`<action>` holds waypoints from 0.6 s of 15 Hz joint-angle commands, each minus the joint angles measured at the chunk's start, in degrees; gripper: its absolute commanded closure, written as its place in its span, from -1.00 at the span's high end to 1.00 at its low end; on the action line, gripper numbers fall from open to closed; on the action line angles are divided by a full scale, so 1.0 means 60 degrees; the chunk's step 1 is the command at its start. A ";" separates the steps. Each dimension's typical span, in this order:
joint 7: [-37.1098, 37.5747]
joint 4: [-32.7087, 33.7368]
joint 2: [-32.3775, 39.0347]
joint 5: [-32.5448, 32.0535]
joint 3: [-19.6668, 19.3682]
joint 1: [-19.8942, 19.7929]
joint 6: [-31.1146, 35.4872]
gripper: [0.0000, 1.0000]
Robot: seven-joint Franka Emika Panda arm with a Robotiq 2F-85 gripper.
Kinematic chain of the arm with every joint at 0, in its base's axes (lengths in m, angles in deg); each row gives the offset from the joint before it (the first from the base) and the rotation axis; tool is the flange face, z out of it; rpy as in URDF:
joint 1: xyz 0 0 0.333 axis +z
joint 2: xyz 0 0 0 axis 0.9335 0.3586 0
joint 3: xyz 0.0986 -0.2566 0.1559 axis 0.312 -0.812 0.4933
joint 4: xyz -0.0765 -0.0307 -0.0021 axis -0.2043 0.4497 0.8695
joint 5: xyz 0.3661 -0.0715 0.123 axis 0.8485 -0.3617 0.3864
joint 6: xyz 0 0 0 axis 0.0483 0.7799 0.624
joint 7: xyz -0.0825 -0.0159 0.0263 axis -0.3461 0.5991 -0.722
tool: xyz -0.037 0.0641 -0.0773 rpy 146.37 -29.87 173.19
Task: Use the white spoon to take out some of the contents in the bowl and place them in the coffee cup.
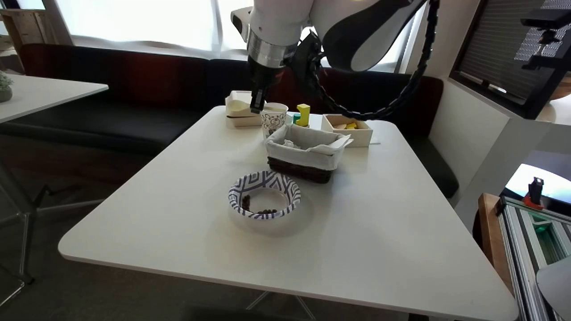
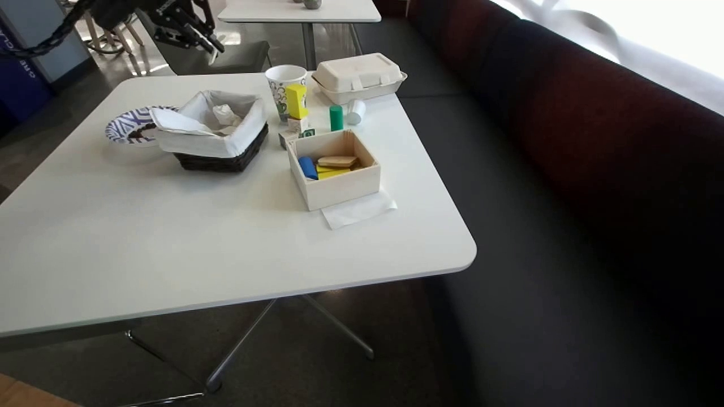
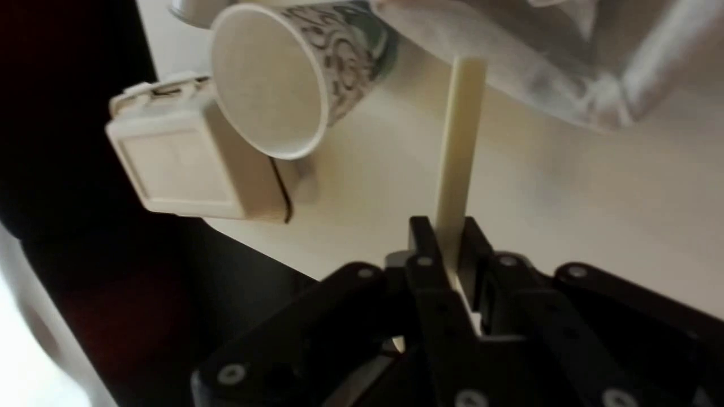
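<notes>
White letters on blue panel

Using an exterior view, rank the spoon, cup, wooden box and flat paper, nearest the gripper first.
1. Spoon, held by the gripper.
2. Cup, standing next to the basket.
3. Wooden box, beyond the cup.
4. Flat paper, on the box's side away from the cup.

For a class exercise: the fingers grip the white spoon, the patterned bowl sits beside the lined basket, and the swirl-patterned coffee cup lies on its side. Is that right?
One error: the swirl-patterned coffee cup stands upright, as both exterior views show. The fingers grip the white spoon, and the patterned bowl sits beside the lined basket.
</notes>
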 commanded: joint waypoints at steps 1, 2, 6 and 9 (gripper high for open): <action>-0.1353 -0.0994 -0.0128 0.1175 0.0650 -0.0361 0.1427 -0.93; -0.0598 -0.0471 0.0006 0.0521 0.0282 -0.0104 0.0853 -0.93; -0.0673 -0.0484 0.0022 0.0596 0.0301 -0.0120 0.0956 -0.72; -0.2708 -0.1394 0.0174 0.3008 0.0720 0.0047 0.0771 -0.93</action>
